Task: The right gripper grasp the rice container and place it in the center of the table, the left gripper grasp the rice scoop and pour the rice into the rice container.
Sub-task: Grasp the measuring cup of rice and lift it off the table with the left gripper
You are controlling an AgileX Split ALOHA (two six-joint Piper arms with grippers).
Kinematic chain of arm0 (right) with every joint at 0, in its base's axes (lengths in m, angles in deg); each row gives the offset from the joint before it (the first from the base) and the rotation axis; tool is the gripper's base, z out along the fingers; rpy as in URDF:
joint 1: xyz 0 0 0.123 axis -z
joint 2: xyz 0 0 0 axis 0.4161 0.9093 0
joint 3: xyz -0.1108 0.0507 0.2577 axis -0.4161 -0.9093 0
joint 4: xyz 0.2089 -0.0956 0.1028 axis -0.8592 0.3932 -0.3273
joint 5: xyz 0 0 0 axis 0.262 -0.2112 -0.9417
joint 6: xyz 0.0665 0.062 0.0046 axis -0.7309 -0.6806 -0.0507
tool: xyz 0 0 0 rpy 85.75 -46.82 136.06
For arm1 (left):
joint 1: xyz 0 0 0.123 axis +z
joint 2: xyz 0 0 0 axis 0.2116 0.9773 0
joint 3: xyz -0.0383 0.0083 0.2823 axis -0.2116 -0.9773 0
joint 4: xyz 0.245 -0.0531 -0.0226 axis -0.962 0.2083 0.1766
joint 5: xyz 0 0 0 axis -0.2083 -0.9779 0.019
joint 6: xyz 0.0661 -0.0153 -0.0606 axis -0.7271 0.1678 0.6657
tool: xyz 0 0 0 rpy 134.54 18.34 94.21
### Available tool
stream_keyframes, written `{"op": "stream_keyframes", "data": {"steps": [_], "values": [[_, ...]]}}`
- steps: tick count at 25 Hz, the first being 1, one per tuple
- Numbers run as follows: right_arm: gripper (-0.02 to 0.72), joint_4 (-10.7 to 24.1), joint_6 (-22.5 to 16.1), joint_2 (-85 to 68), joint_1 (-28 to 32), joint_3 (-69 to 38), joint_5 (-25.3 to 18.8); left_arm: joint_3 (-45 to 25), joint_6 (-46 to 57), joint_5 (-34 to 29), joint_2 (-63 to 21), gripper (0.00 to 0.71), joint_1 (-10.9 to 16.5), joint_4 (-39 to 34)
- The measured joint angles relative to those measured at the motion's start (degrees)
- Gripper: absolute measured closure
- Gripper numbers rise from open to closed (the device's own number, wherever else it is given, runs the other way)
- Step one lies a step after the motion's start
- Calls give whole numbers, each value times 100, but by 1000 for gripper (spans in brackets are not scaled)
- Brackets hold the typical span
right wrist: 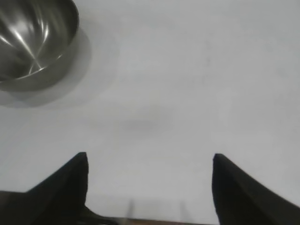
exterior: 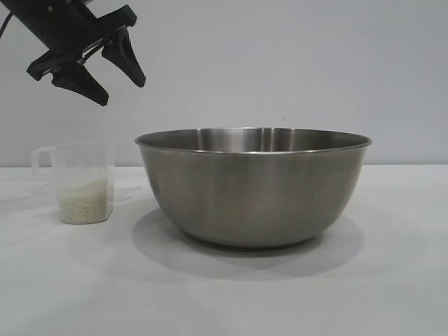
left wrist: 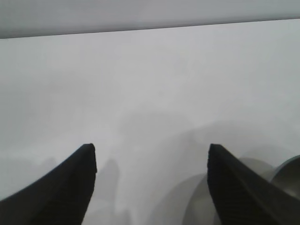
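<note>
Currently, exterior view: steel bowl [exterior: 253, 187] upright on the counter [exterior: 392, 280], mid-scene. Clear scoop [exterior: 80, 183] with rice [exterior: 85, 201] stands just left of bowl, apart from it. Left tool [exterior: 119, 82] hangs above scoop, fingers apart, empty.

Left wrist view: bowl edge [left wrist: 288, 176] beside one finger [left wrist: 234, 187].

Right wrist view: right tool [right wrist: 149, 161] fingers apart, empty, well clear of bowl [right wrist: 33, 42].

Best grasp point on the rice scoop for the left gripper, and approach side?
Probably the loop handle at the rice scoop's upper edge, on the side facing away from the rice container. It stands upright with rice inside, so come from above on that outer side; the left gripper hangs open above it.
</note>
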Motion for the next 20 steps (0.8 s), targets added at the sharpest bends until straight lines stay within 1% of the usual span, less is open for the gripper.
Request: {"op": "stream_keyframes", "data": {"steps": [4, 9, 13, 18, 20], "values": [[233, 13, 0, -513, 0, -318, 258, 0, 0, 0, 0, 219, 0, 0], [233, 92, 0, -636, 0, -493, 657, 0, 0, 0, 0, 219, 0, -20], [233, 125, -4, -636, 0, -544, 748, 0, 0, 0, 0, 219, 0, -31], [233, 138, -13, -636, 0, -544, 758, 0, 0, 0, 0, 219, 0, -31], [233, 138, -13, -636, 0, -544, 758, 0, 0, 0, 0, 219, 0, -136]]}}
